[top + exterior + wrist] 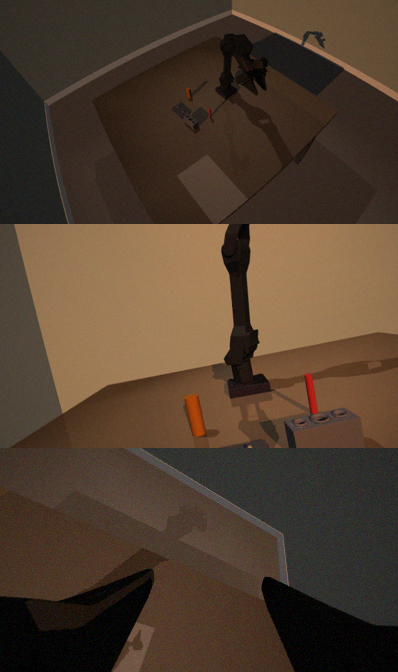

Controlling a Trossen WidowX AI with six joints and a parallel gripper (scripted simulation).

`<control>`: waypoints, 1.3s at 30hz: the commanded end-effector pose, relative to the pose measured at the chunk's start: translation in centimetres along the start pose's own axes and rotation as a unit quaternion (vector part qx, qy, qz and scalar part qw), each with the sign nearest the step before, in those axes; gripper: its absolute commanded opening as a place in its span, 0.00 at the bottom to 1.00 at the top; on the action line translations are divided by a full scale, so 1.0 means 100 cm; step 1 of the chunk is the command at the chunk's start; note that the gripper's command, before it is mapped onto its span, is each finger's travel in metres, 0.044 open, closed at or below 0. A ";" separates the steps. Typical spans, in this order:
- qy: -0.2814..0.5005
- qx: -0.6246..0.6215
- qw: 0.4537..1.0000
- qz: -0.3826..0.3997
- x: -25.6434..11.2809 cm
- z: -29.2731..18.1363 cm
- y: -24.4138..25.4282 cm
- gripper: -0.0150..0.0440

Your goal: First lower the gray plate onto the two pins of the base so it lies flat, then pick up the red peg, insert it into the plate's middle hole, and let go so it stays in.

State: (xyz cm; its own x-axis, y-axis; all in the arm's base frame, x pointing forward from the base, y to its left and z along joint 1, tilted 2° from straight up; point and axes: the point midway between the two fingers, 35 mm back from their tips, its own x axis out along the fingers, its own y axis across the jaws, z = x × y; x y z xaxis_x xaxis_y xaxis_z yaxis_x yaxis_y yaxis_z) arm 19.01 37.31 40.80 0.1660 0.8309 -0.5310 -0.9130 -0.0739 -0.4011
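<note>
The gray plate [191,122] [327,436] is a thick block with three holes in its top, beside the base. The flat gray base [176,110] [259,444] has two small upright pins; the exterior view shows only its edge. The thin red peg [209,112] [310,392] stands upright near the plate; in the exterior view its foot is hidden behind the plate. My gripper [261,92] [207,578] is open, with nothing between its fingers. It hangs high, to the right of the arm's foot in the top view, away from plate and peg.
An orange cylinder [188,93] [195,415] stands upright near the base, between it and the arm's foot [226,91] [249,388]. A pale rectangle [210,188] lies at the table's near edge in the top view. The arm casts a long shadow across the table.
</note>
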 end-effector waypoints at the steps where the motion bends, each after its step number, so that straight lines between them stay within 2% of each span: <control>1: 0.000 0.000 1.000 0.000 0.000 0.000 0.000 0.98; 3: 0.014 0.037 0.999 -0.003 0.002 -0.010 -0.005 1.00; 7: 0.091 0.252 0.963 -0.037 0.010 -0.072 -0.031 1.00; 10: 0.140 0.411 0.897 -0.077 0.009 -0.122 -0.046 1.00; 15: 0.191 0.585 0.776 -0.137 0.000 -0.188 -0.059 1.00; 21: 0.229 0.755 0.573 -0.223 -0.023 -0.267 -0.063 1.00; 26: 0.228 0.857 0.347 -0.306 -0.047 -0.326 -0.058 1.00; 36: 0.173 0.881 -0.075 -0.435 -0.097 -0.415 -0.033 1.00; 37: 0.167 0.874 -0.107 -0.443 -0.101 -0.421 -0.030 1.00; 39: 0.164 0.871 -0.122 -0.447 -0.103 -0.424 -0.029 1.00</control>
State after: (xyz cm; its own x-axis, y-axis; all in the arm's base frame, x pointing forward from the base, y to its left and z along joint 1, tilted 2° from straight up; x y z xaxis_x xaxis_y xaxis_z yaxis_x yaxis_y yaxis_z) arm 36.27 9.19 18.55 0.1193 0.0841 -0.9893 0.9325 0.3327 0.1407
